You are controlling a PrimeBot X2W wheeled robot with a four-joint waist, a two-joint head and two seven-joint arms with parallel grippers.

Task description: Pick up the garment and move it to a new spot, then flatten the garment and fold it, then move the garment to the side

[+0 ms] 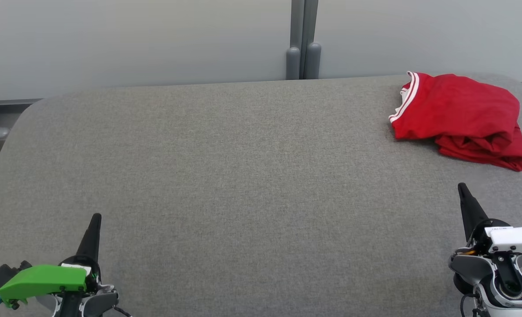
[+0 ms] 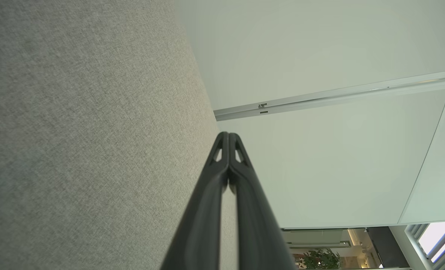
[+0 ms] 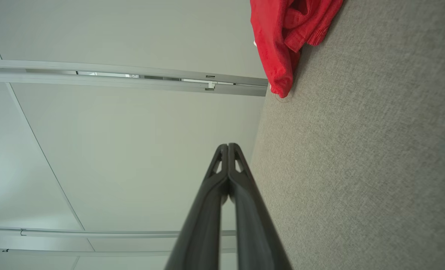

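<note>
Plainly, left hand (image 1: 96, 216) and right hand (image 1: 462, 187) — both clenched, empty — stand apart from the garment (image 1: 459, 116).

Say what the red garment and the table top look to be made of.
Red garment: soft matte cloth, probably a knit jersey; it slumps in loose folds and has a white-striped edge. Table top: grey woven fabric covering, matte, perhaps padded; a fine flecked weave shows and the corners are rounded.
</note>
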